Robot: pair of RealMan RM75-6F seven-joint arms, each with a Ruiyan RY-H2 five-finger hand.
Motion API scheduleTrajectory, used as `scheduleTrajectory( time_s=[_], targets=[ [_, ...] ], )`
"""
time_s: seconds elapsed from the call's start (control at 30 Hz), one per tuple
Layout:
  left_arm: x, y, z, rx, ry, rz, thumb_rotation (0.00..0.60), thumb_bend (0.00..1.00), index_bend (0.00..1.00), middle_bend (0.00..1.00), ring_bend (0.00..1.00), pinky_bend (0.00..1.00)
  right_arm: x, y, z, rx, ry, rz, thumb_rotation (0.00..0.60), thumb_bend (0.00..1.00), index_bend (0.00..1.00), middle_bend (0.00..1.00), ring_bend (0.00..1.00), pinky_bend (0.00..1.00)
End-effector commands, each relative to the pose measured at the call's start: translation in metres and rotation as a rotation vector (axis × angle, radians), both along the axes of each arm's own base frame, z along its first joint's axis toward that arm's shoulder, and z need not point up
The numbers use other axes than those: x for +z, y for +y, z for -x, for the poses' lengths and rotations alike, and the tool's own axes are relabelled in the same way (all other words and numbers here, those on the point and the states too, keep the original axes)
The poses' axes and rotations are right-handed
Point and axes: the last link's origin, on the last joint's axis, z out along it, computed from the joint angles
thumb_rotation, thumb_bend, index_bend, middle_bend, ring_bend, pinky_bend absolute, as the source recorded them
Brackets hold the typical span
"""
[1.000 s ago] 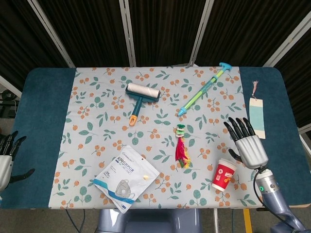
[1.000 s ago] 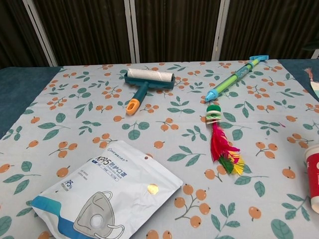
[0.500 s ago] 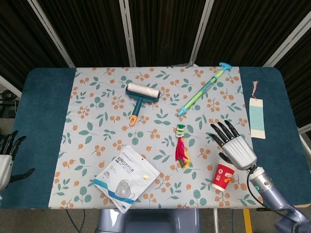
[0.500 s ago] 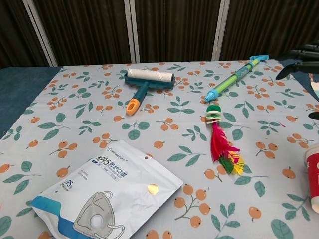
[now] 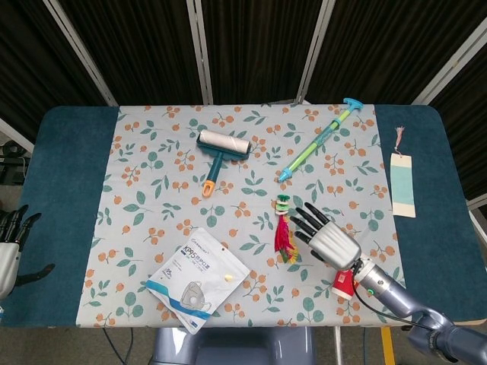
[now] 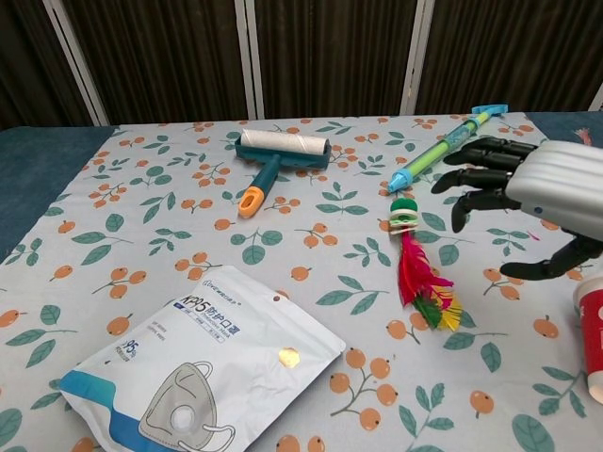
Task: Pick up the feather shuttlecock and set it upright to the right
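Note:
The feather shuttlecock (image 5: 285,232) (image 6: 418,268) lies flat on the patterned cloth, its green-and-white base toward the back and its red, green and yellow feathers toward the front. My right hand (image 5: 327,239) (image 6: 537,193) hovers just to the right of it, fingers spread and empty, not touching it. My left hand (image 5: 9,247) rests at the far left edge of the head view, away from the cloth, fingers apart and holding nothing.
A red paper cup (image 5: 343,281) (image 6: 592,330) lies on its side at the front right, partly hidden behind my right hand. A lint roller (image 5: 221,152), a teal toy stick (image 5: 319,138), a mask packet (image 5: 198,277) and a bookmark (image 5: 402,182) also lie on the table.
My right hand has moved left from beside the cup to just right of the shuttlecock, staying open. The shuttlecock and the left hand have not moved.

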Motion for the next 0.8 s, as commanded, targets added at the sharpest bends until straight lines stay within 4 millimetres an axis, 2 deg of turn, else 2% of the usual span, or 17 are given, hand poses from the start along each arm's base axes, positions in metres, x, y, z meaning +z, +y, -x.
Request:
scheduleTrajectory(
  time_s=[0.03, 0.33, 0.8],
  targets=[
    [0.000, 0.000, 0.000, 0.000, 0.000, 0.000, 0.554, 0.15, 0.12, 0.00, 0.00, 0.00, -0.011, -0.001, -0.004, 0.012, 0.004, -0.013, 0.600, 0.16, 0.37, 0.14, 0.00, 0.00],
    [0.000, 0.000, 0.000, -0.001, -0.001, 0.003, 0.552, 0.15, 0.12, 0.00, 0.00, 0.00, -0.035, -0.005, -0.010, 0.004, -0.010, -0.035, 0.600, 0.16, 0.37, 0.14, 0.00, 0.00],
    [0.000, 0.000, 0.000, 0.000, 0.000, 0.002, 0.554, 0.15, 0.12, 0.00, 0.00, 0.00, -0.042, -0.009, -0.002, -0.034, -0.007, -0.032, 0.600, 0.16, 0.43, 0.16, 0.00, 0.00]
  ],
)
